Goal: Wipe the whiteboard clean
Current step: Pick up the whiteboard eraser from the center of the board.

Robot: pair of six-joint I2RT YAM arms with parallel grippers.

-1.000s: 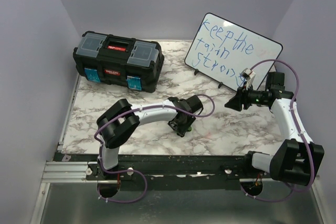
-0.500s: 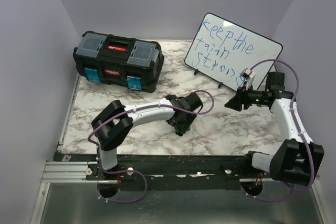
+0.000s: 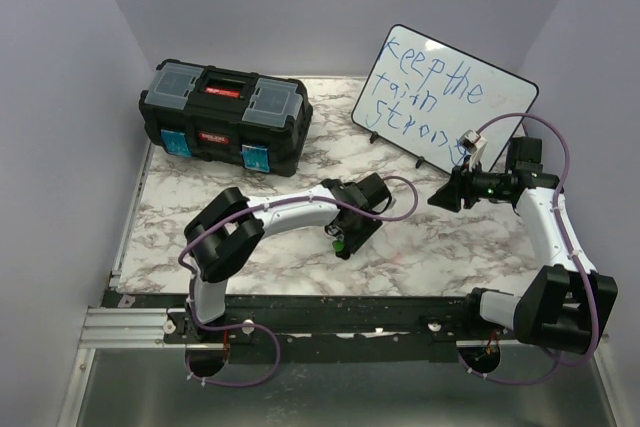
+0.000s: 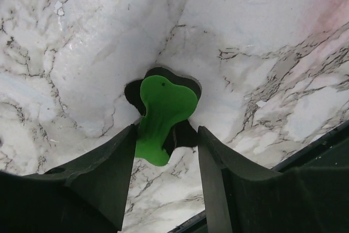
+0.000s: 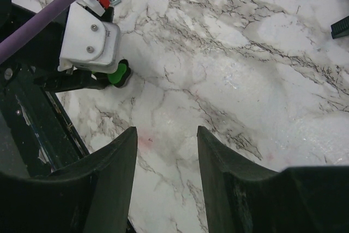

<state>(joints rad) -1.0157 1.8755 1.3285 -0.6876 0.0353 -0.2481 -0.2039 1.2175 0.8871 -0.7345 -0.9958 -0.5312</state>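
The whiteboard stands tilted back at the far right of the marble desk. Its face is covered with blue handwritten lettering, and a black toolbox sits well apart from it at the far left. The left arm reaches over the middle of the desk with its jaws pointing down and spread. A small green piece on a black base lies on the desk between their tips. I cannot tell whether either finger touches it. The right arm is bent in front of the board's lower right corner. Its jaws are spread with nothing between them, above bare marble and clear of the board.
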